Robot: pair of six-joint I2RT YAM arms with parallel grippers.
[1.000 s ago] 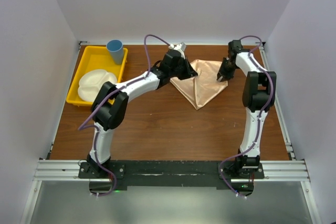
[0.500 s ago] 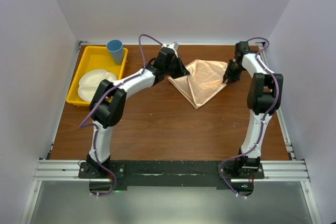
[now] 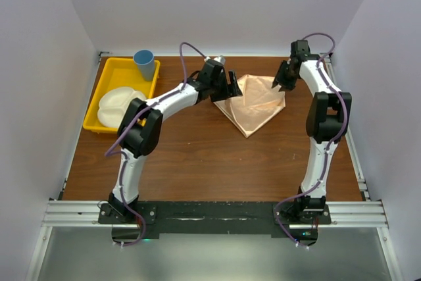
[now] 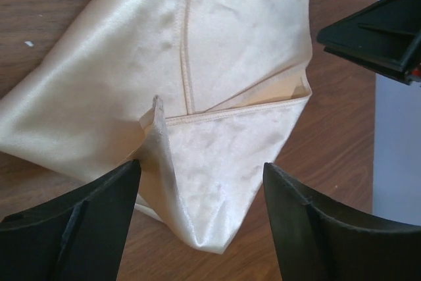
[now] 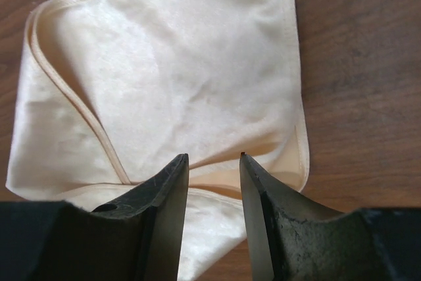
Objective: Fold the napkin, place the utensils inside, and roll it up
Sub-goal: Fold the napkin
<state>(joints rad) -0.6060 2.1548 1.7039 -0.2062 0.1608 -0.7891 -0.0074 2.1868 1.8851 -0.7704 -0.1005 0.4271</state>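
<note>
Top view: napkin [image 3: 253, 103] lies folded, far centre of table [image 3: 197, 156]. Left gripper [image 3: 231, 87] at its left corner, jaws now wide vs. clenched a sec ago; we log corner released.
Left wrist: napkin peak stands free betw. fingers [image 4: 79, 222].
Right wrist: right gripper [image 5: 212, 159] jaws slightly parted, holding nothing.
Fold prob. done; fork unseen.

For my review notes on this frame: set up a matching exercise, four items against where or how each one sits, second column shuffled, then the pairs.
Items
1. napkin
2. blue cup
3. white plate
4. left claw

Place or state
A. lying in the near part of the yellow tray
B. jaws wide open over a cloth corner
C. folded on the wooden table
D. upright at the tray's far end

Pairs: 1-C, 2-D, 3-A, 4-B
</note>
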